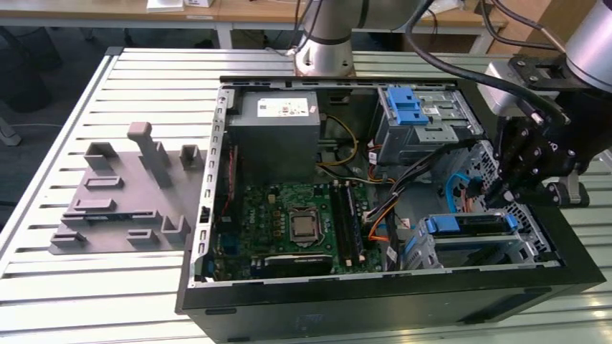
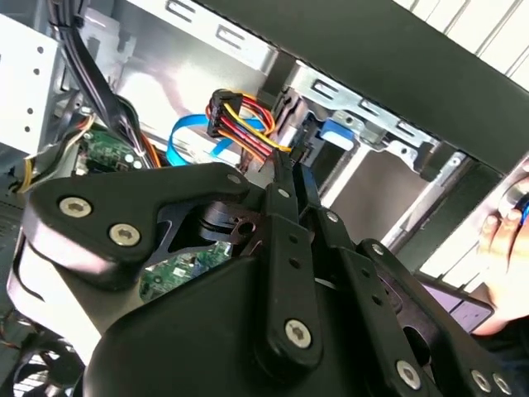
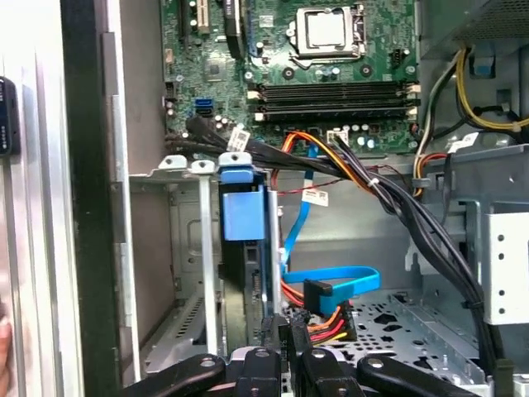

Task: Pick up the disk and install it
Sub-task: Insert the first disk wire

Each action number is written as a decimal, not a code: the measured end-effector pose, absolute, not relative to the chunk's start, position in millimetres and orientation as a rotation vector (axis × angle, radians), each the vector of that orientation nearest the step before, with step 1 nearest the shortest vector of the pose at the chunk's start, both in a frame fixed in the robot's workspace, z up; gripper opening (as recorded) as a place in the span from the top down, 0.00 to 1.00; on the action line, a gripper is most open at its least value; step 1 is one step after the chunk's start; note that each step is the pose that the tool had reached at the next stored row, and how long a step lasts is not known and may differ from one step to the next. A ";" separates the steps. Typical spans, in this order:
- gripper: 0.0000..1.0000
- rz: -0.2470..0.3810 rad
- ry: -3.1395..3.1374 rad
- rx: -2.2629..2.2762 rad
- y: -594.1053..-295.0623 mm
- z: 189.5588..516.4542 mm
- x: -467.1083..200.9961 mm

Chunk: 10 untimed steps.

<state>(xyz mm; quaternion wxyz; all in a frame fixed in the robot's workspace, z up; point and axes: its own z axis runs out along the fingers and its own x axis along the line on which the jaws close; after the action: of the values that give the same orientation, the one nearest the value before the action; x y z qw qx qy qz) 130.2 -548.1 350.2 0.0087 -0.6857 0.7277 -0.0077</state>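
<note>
Disk seated upright in drive bay; pincer clenched, touching disk's edge.

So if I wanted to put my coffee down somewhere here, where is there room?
The ribbed table is bare in front of the grey fixture plate. Inside the case it is crowded: motherboard, cables, drive cages, and the gripper low over the corner bay.

Matt black metal hand; bare silver metal cage; glossy blue plastic latch.
</note>
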 end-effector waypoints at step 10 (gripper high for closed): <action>0.83 -0.019 2.259 -2.149 -556.3 349.6 123.7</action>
<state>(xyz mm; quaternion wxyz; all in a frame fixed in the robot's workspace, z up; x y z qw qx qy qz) 123.7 -556.3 349.6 0.0121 -0.6892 0.7244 -0.0062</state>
